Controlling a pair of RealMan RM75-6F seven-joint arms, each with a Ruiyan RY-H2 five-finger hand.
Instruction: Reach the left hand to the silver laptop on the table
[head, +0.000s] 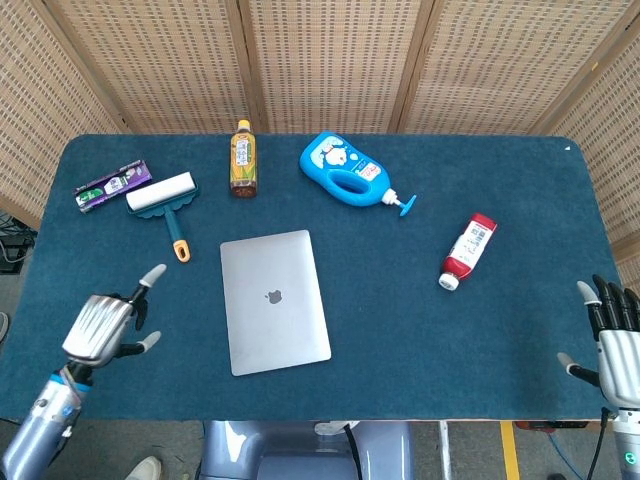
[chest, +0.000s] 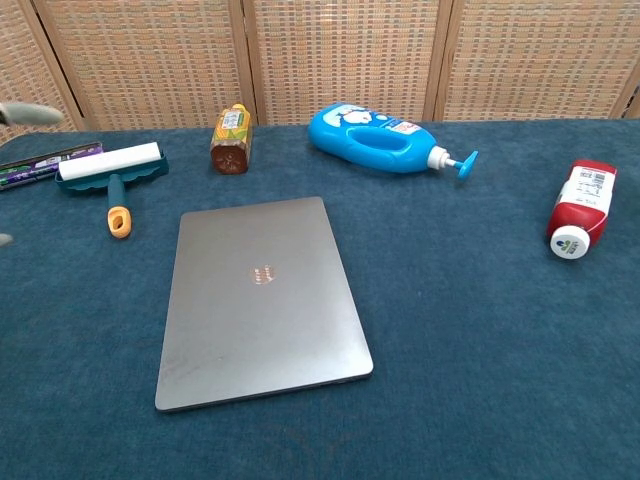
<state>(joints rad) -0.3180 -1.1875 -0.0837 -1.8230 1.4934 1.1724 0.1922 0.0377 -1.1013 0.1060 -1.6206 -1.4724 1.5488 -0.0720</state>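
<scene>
The silver laptop (head: 274, 300) (chest: 260, 298) lies closed near the middle of the blue table, its logo facing up. My left hand (head: 108, 325) hovers over the table's front left, a short way left of the laptop and apart from it, fingers spread and holding nothing. In the chest view only two blurred fingertips (chest: 30, 114) of it show at the left edge. My right hand (head: 618, 345) stays at the table's front right corner, open and empty.
A lint roller (head: 165, 201) and a purple packet (head: 112, 184) lie at the back left. A tea bottle (head: 243, 158) and a blue pump bottle (head: 345, 171) lie behind the laptop. A red and white bottle (head: 468, 250) lies to the right.
</scene>
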